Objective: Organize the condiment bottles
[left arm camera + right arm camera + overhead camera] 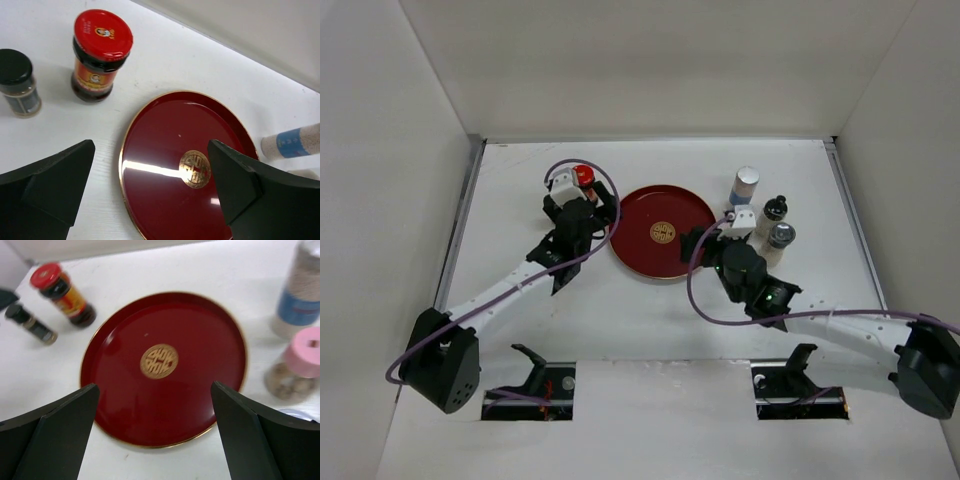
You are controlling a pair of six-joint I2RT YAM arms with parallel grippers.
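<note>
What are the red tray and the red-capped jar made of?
Red tray: likely lacquer or glossy plastic; sharp light streak, gold rim. Red-capped jar: looks like glass, shiny body showing dark contents; lid glossy printed metal or plastic, can't tell.

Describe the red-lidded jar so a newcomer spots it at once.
Find the round dark-red tray in the middle of the table. Just beyond its left rim stand two containers. The red-lidded jar is the fatter one, dark contents with a red-orange label, next to the slimmer black-capped shaker.
</note>
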